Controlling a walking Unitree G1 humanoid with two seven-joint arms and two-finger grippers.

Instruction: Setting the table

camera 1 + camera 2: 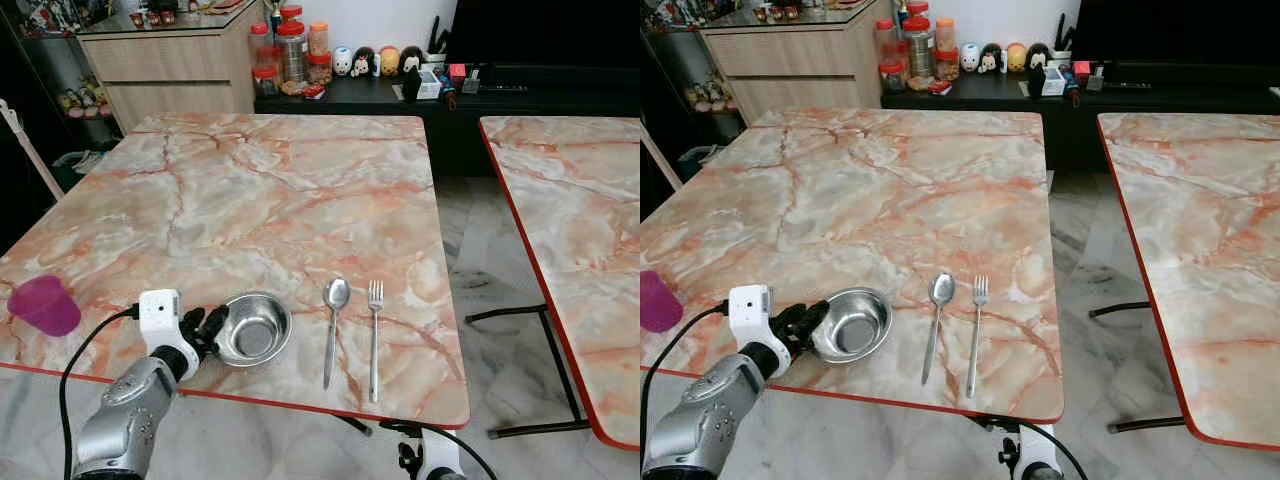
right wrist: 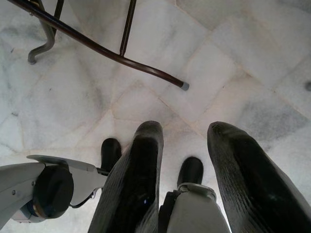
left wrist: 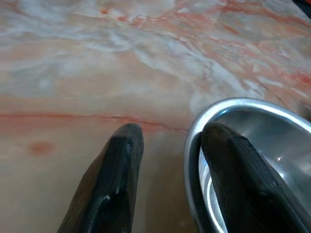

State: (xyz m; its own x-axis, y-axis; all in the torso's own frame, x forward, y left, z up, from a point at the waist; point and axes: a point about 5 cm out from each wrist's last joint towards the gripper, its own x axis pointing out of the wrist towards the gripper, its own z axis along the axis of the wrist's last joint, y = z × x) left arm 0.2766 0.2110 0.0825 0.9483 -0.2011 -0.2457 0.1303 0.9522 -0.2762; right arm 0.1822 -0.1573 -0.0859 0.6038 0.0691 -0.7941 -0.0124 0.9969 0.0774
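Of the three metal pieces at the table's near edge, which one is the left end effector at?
The steel bowl. The left end effector straddles its rim, one finger inside the bowl and one outside. The spoon and fork lie apart, to the bowl's right.

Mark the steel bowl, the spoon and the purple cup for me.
steel bowl [image 1: 255,328], left eye view, inner base.
spoon [image 1: 336,293], left eye view, its scoop.
purple cup [image 1: 45,305], left eye view, its side wall.

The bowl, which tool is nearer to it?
Left. The left tool straddles the bowl rim, one finger inside. The right tool hangs below the table edge, over the floor.
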